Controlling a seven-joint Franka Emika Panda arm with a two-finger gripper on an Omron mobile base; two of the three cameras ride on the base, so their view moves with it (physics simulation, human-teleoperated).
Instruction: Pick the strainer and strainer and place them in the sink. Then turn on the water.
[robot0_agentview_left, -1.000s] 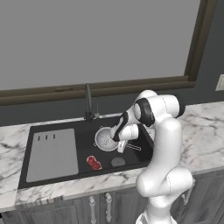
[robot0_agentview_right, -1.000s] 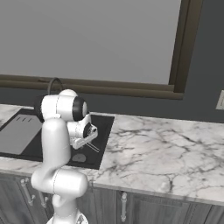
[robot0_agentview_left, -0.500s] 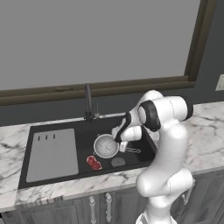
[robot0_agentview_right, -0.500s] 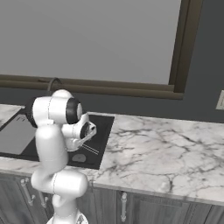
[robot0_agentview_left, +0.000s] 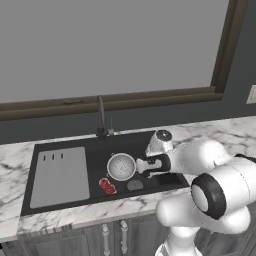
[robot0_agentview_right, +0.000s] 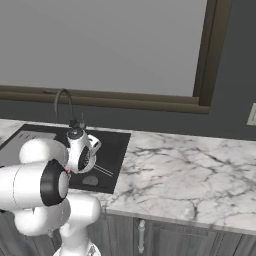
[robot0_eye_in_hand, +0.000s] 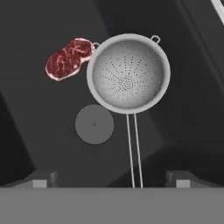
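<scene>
A round silver mesh strainer (robot0_eye_in_hand: 128, 73) with a thin wire handle (robot0_eye_in_hand: 134, 153) lies in the black sink (robot0_agentview_left: 155, 145), bowl up, free of any grip. In the left base view the strainer (robot0_agentview_left: 121, 166) sits mid-basin. My gripper (robot0_eye_in_hand: 111, 183) is open and hovers over the handle's end, its fingertips (robot0_eye_in_hand: 41, 181) wide apart and touching nothing. The dark arched faucet (robot0_agentview_left: 101, 117) stands behind the basin and no water runs. In the right base view my arm hides the strainer bowl, but the wire handle (robot0_agentview_right: 102, 171) shows.
A red raw steak (robot0_eye_in_hand: 69, 58) lies against the strainer's rim, near the round grey drain (robot0_eye_in_hand: 94, 124). The grey slotted board (robot0_agentview_left: 59, 175) covers the sink's left part. A marble counter (robot0_agentview_right: 190, 175) stretches to the right, under a dark-framed window.
The gripper lowered the strainer into the sink, then opened and let it go. The strainer now rests on the basin floor and the arm has swung nearer the cameras.
</scene>
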